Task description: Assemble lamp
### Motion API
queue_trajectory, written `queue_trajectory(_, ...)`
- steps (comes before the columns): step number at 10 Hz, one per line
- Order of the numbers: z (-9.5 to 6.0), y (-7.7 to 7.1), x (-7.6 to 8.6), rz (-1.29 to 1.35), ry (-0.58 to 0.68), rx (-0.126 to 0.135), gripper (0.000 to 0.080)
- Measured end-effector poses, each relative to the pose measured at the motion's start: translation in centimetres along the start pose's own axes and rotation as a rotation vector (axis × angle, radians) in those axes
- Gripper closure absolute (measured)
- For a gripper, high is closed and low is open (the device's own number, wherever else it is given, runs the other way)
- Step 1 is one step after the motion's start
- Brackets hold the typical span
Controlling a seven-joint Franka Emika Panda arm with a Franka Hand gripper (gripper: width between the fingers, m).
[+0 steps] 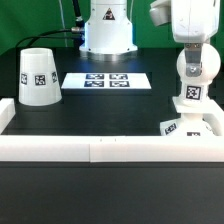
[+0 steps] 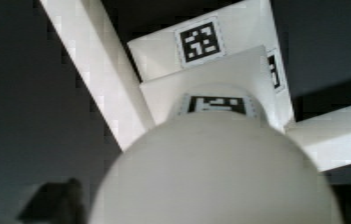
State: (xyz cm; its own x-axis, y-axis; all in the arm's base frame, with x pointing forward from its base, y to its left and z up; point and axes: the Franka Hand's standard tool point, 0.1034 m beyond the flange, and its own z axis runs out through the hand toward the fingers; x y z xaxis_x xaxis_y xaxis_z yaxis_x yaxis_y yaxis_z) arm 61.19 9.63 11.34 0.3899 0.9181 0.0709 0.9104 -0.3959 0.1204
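gripper [image 1: 192, 55] open around bulb [image 1: 190, 90], upright over base [image 1: 197, 126], exterior view's right. contact with base: you can't tell. shade [image 1: 38, 76] well apart, exterior view's left.

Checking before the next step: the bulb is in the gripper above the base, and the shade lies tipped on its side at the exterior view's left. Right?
Not quite. The shade stands upright on its wide end, not tipped over; the exterior view shows it. The bulb is above the base, but the gripper is open around it.
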Motion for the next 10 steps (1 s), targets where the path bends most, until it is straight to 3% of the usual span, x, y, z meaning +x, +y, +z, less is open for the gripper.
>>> queue_trajectory(1, 0.0, 0.01, -0.01, 0.0, 0.0, 0.0, 0.0222)
queue_trajectory(4, 0.01, 0.03, -0.05, 0.038, 0.002, 0.0, 0.0222)
queue_trajectory(10, -0.1, 0.35, 0.17, 0.555, 0.039, -0.031, 0.022)
